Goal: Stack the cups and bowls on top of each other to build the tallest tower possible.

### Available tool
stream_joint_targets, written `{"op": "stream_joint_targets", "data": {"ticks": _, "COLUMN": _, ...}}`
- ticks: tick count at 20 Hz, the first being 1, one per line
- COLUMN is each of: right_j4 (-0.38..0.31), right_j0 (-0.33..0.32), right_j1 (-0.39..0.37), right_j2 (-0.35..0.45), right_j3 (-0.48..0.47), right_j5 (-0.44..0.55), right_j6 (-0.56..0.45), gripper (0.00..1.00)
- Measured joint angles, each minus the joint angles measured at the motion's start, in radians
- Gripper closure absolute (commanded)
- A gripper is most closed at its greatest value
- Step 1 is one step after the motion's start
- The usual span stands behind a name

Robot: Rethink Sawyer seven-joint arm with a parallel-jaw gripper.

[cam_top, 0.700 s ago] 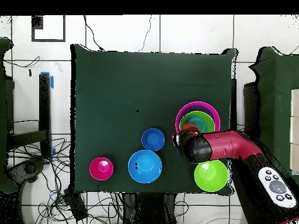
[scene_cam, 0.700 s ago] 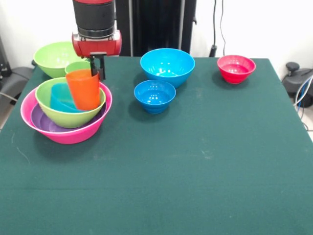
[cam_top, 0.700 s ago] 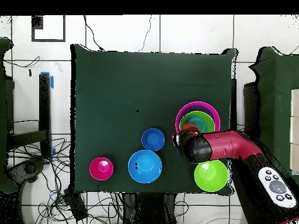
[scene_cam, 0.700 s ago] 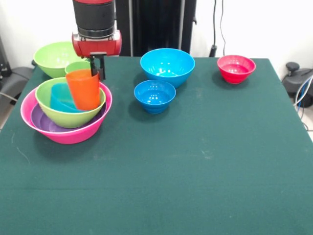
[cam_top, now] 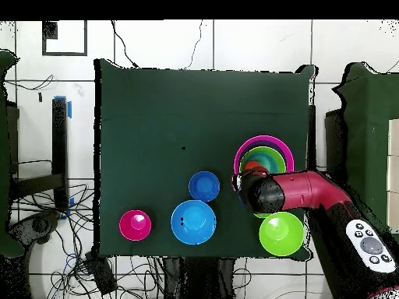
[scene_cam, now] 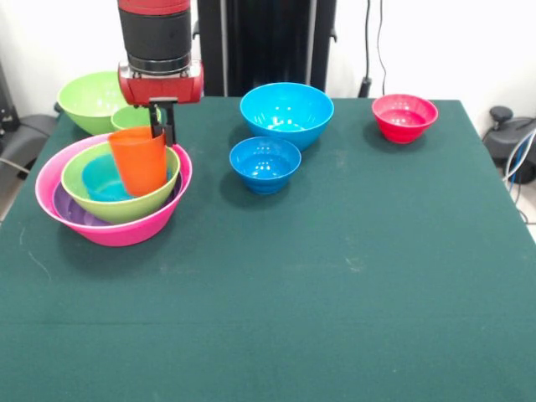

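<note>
eight bowls and two cups show. the gripper (scene_cam: 162, 124) pinches the rim of the glossy orange cup (scene_cam: 140, 161), which stands tilted in the nested tower (scene_cam: 113, 219) at the table's (scene_cam: 335, 276) edge.

Count, front view:
- Bowls: 8. One pink bowl (scene_cam: 126, 228) at left, with a purple bowl (scene_cam: 74, 209), a lime green bowl (scene_cam: 117, 205) and a small blue bowl (scene_cam: 102, 177) nested inside it. Second lime green bowl (scene_cam: 90, 99) at upper left. Large blue bowl (scene_cam: 286, 113) and medium blue bowl (scene_cam: 265, 162) upper centre. Red bowl (scene_cam: 404, 116) upper right.
- By colour: blue 3, lime green 2, pink 1, purple 1, red 1.
- Cups: 2. Orange cup (scene_cam: 140, 161) in the nested bowls, light green cup (scene_cam: 131, 118) just behind, mostly hidden.
</note>
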Motion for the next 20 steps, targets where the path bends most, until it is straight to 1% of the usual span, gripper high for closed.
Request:
{"op": "stream_joint_targets", "data": {"ticks": 10, "right_j4": 0.0, "right_j0": -0.002, "right_j1": -0.049, "right_j2": 0.0, "right_j3": 0.0, "right_j5": 0.038, "right_j6": 0.0, "gripper": 1.0}}
{"op": "stream_joint_targets", "data": {"ticks": 20, "right_j4": 0.0, "right_j0": -0.002, "right_j1": -0.051, "right_j2": 0.0, "right_j3": -0.018, "right_j5": 0.057, "right_j6": 0.0, "gripper": 1.0}}
